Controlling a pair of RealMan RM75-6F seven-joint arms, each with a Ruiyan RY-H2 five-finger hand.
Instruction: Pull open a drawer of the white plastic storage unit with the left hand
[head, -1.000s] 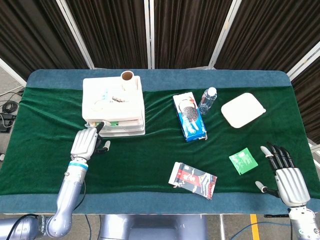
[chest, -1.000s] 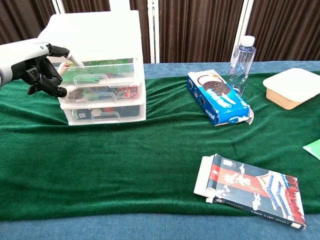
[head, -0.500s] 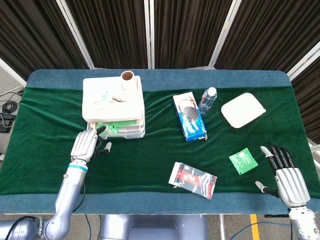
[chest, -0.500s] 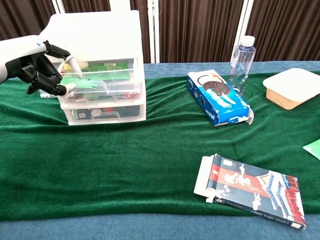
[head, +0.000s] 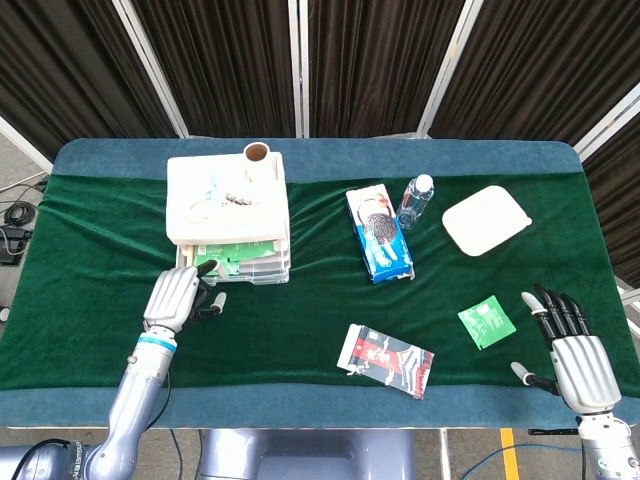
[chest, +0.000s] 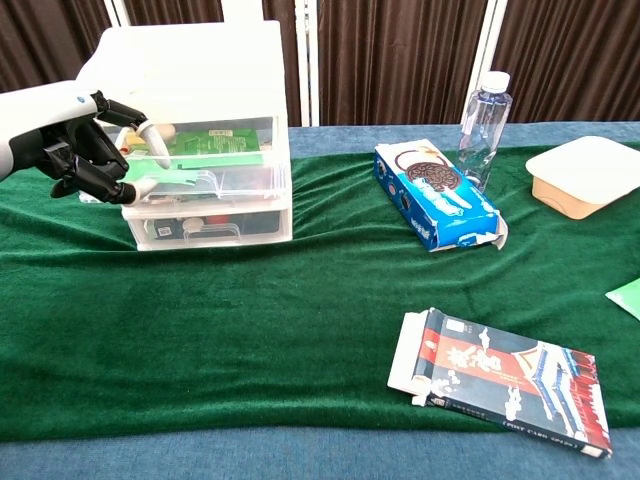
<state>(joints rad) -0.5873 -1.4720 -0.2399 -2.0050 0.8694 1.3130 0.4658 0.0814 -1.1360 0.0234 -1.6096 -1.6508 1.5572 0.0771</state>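
Observation:
The white plastic storage unit (head: 225, 195) (chest: 190, 70) stands at the back left of the green cloth. Its top drawer (head: 240, 265) (chest: 215, 180) is slid out toward me, with green packets showing inside. My left hand (head: 175, 297) (chest: 85, 150) is at the drawer's front left corner, its curled fingers hooked over the drawer's rim. The two lower drawers sit closed. My right hand (head: 572, 345) hovers above the front right edge of the table with fingers spread and nothing in it; the chest view does not show it.
A blue cookie box (head: 379, 233) (chest: 435, 195), a water bottle (head: 416, 200) (chest: 484, 115) and a white lidded container (head: 486, 219) (chest: 585, 175) lie right of the unit. A green packet (head: 485, 322) and a printed pack (head: 385, 359) (chest: 500, 380) lie nearer me.
My left hand has drawn back toward me and the top drawer has slid out with it, showing its contents. The right hand has not moved.

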